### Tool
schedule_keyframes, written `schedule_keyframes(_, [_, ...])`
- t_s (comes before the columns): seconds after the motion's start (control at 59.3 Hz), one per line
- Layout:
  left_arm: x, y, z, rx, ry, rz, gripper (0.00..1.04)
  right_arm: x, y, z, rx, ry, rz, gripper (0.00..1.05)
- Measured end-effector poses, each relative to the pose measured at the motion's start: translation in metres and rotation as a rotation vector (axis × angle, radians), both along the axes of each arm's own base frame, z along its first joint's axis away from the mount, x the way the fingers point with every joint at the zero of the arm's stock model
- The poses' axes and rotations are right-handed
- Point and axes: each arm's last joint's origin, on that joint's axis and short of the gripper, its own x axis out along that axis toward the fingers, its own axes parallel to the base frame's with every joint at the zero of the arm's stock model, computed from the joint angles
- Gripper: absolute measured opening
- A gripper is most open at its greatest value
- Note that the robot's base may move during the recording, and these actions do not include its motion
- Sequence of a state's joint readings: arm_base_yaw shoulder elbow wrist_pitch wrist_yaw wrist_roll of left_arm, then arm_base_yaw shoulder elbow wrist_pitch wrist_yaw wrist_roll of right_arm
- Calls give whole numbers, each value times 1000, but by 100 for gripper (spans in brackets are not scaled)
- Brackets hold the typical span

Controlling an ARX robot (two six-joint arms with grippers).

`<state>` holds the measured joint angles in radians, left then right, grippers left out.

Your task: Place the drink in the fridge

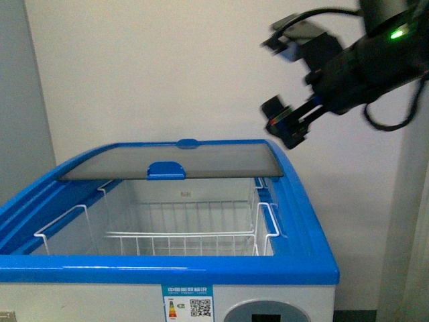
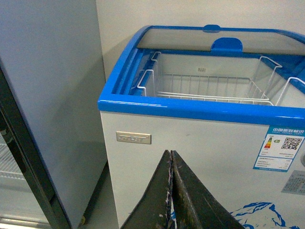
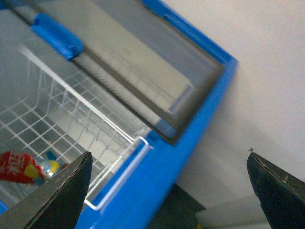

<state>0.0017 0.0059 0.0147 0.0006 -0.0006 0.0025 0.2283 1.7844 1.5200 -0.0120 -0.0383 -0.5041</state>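
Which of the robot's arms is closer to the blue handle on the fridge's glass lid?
The right. The right gripper hangs above the fridge's back right corner, up and right of the handle; the left gripper is low before the fridge's front wall.

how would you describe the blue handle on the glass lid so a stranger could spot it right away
Start at the white chest fridge with its thick blue rim. Its glass lid is slid to the back, leaving the wire baskets open. On the lid's front edge, near the middle, sits the handle: a short, rounded, solid blue tab, unlike the thin white wires below.
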Motion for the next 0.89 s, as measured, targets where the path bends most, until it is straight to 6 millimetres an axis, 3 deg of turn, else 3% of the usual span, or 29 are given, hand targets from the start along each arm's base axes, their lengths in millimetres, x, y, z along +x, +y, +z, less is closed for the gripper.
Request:
schedule_keyframes(0.169, [0,0,0,0,0,0,3,-62,-54,20,199,-3,-266,97])
schedule_keyframes(0.27, [0,0,0,0,0,0,3,-136,-80,14,336,38,-369,97])
schedule_keyframes(0.371, [0,0,0,0,0,0,3,-185,-88,4,433,54,-384,97])
schedule_keyframes(0.438, [0,0,0,0,0,0,3,-199,-93,2,473,-53,-352,89])
schedule_keyframes(0.539, [0,0,0,0,0,0,3,-220,-96,-15,517,-247,-320,69])
schedule_keyframes(0.691, [0,0,0,0,0,-1,3,-235,-96,-74,508,-188,-332,35])
schedule_keyframes(0.893, [0,0,0,0,0,0,3,-252,-96,-99,510,-201,-328,2])
